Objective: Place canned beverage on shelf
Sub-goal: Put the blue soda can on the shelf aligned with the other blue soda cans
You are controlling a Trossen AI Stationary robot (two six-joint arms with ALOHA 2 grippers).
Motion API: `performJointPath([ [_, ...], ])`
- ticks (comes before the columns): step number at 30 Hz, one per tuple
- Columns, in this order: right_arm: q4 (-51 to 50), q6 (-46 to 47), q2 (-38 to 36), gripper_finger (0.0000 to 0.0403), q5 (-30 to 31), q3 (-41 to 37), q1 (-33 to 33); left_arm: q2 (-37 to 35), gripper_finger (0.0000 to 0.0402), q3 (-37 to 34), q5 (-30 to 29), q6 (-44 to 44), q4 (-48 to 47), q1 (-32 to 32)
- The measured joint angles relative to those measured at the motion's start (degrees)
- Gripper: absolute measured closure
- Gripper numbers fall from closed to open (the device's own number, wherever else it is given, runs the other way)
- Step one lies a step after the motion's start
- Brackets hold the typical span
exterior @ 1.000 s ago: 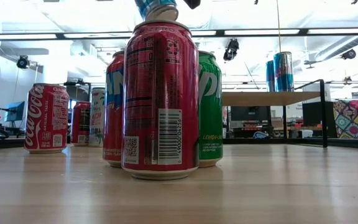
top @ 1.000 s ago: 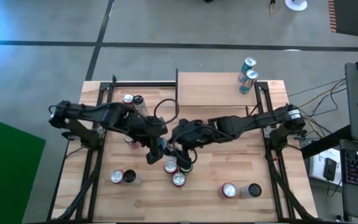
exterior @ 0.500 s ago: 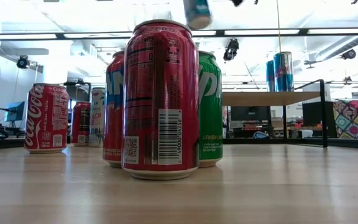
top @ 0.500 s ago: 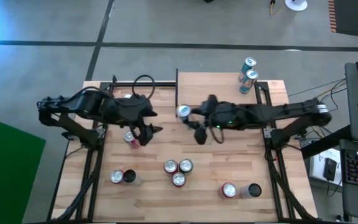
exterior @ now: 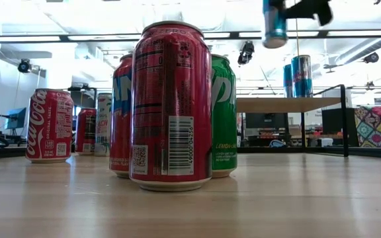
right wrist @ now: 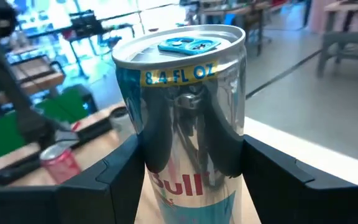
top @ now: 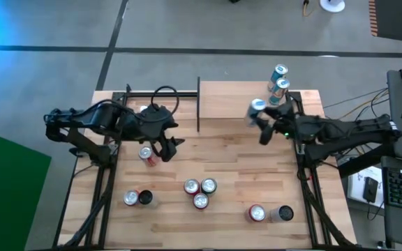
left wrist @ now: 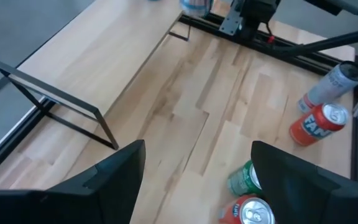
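Right gripper (top: 259,120) clamped on slim silver-and-blue beverage can (top: 256,107), held in air over right end of small light-wood plank shelf (top: 229,104) (two similar blue cans (top: 278,82) stood on shelf's far right corner). Left gripper (top: 166,148) hung over butcher-block tabletop (top: 236,167) with fingers apart, holding nothing, near red can (top: 145,154). Red and green cans (top: 199,193) clustered mid-table. Grey floor beyond.

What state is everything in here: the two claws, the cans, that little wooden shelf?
Right gripper: shut on slim silver-and-blue can, raised above the shelf.
Left gripper: open, empty, over the table.
Small light-wood shelf: carries two upright blue cans.
Red and green cans: standing upright, clustered on the table.
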Motion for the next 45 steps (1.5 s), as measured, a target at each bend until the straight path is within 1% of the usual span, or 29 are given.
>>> performJointPath([
  [4, -6.0, 0.0, -6.2, 0.0177, 3.2, -2.8, -0.2, 0.7, 0.0123, 0.0, -0.3, -0.2, 0.0, 0.4],
  [9, -16.6, 2.3, -12.0, 0.0177, 8.9, -3.4, -0.4, 1.0, 0.0124, 0.0, -0.5, -0.2, 0.0, 1.7],
  [14, -22.1, 2.4, -16.3, 0.0177, 13.4, -3.7, -0.5, 1.0, 0.0124, 0.0, -0.7, -0.2, 0.3, 3.9],
  [17, -26.0, 5.1, -20.1, 0.0177, 15.5, -5.6, -0.7, 1.0, 0.0124, 0.0, -0.7, -0.2, 0.3, 4.8],
  [22, -25.8, 7.6, -28.9, 0.0177, 16.5, -11.1, -0.8, 1.0, 0.0124, 0.0, -0.7, -0.2, 2.0, 5.1],
  [26, -23.8, 7.6, -32.8, 0.0177, 16.6, -14.5, -0.8, 1.0, 0.0124, 0.0, -0.7, -0.2, 3.7, 5.2],
  [29, -20.1, 7.4, -33.0, 0.0177, 17.1, -16.8, -0.8, 1.0, 0.0123, 0.0, -0.7, -0.2, 3.7, 5.5],
  [32, -18.1, 7.3, -31.1, 0.0177, 16.7, -18.6, -1.1, 1.0, 0.0123, 0.0, -0.7, -0.2, 3.8, 5.9],
  [37, -16.5, 8.4, -28.6, 0.0177, 17.8, -19.5, -2.7, 1.0, 0.0123, 0.0, -0.7, -0.2, 4.5, 6.5],
  [39, -14.3, 8.2, -27.9, 0.0177, 17.6, -19.5, -3.8, 1.0, 0.0123, 0.0, -0.7, -0.2, 4.8, 6.6],
  [43, -8.4, 4.8, -24.8, 0.0177, 15.5, -19.4, -6.3, 1.0, 0.0123, 0.0, -1.1, 0.7, 5.2, 6.6],
  [45, -8.2, 4.1, -23.0, 0.0177, 13.5, -19.4, -7.9, 1.0, 0.0123, 0.0, -1.1, 1.2, 5.4, 6.6],
])
